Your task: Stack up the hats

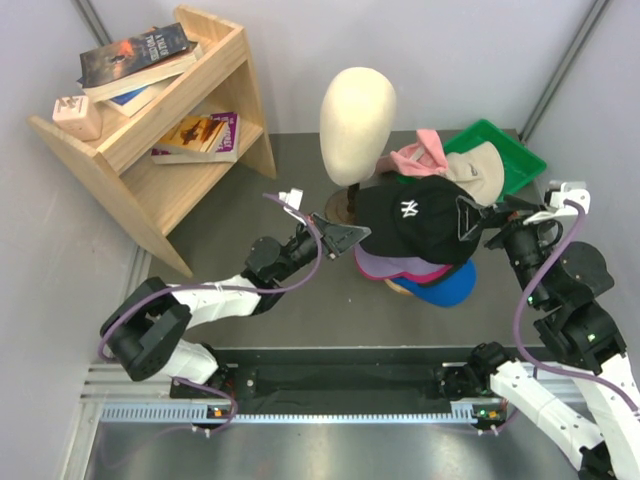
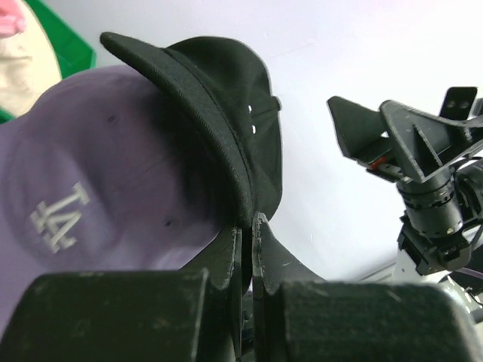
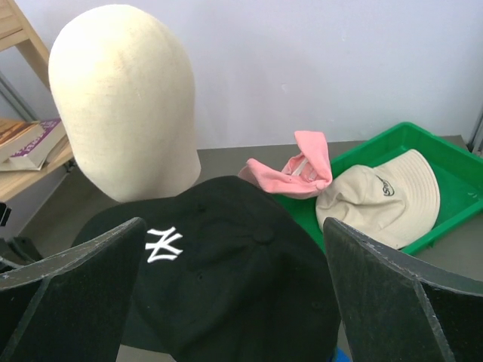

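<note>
A pile of caps is seen on the grey surface [image 1: 250, 200] just in front of the head [image 1: 357, 110]. Nearest the arms, the blue cap [image 1: 452, 288] is shown at the bottom of the pile. A thin edge of the magenta cap [image 1: 432, 272] is seen above it, and the lavender cap [image 1: 385, 266] lies over both. The black cap [image 1: 410, 225] with its white logo is held on top, its crown over the lavender cap.

The black cap's brim is pinched at its edge by the left claw [image 1: 345, 232], on the side of the pile toward the head's stand. In the left wrist view the fingers [image 2: 226, 253] are pressed together on the brim tip. The lavender cap's pale logo can be read just beside the brim.

The right claw [image 1: 470, 215] is spread wide at the opposite side of the black cap, its fingers kept well apart. Whether they touch the fabric cannot be told. In the right wrist view the cap's crown is framed between the two fingers.

To the right of the head and a little behind it, the pink cap [image 1: 420, 155] is draped over the rim of the green tray [image 1: 515, 150]. It touches the cream hat [image 1: 480, 172], which lies in the tray. Far to the left of the head, books [image 1: 135, 55] are stacked on a wooden shelf [image 1: 190, 150].
</note>
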Motion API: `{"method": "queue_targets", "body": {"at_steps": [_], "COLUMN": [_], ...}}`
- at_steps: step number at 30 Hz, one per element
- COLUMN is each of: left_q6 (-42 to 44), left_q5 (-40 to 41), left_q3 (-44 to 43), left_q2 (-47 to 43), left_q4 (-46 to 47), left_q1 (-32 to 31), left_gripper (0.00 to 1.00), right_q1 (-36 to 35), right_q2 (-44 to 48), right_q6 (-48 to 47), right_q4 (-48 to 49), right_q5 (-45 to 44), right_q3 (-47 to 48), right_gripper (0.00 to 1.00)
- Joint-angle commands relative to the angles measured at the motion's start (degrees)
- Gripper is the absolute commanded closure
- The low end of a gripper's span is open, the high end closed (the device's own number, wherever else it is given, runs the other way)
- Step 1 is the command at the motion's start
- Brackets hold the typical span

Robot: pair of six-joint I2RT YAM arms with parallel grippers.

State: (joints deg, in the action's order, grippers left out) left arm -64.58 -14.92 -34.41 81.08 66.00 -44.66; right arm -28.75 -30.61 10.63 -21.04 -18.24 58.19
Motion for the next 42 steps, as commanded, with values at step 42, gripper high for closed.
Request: {"method": "queue_targets", "body": {"at_steps": [42], "left_q6": [-10.04], "left_q5": [7.89], "left_q3": [14.56], "left_q2": [12.70], "left_q4": [12.41], "left_q1": [1.34], "left_gripper": [1.00], "right_q1": [12.74], "right_q2": [-11.13], "right_q6": [4.22], "right_q4": [4.95], "right_q5": [10.05], "right_q3": [-6.25], "right_gripper": [0.08]}}
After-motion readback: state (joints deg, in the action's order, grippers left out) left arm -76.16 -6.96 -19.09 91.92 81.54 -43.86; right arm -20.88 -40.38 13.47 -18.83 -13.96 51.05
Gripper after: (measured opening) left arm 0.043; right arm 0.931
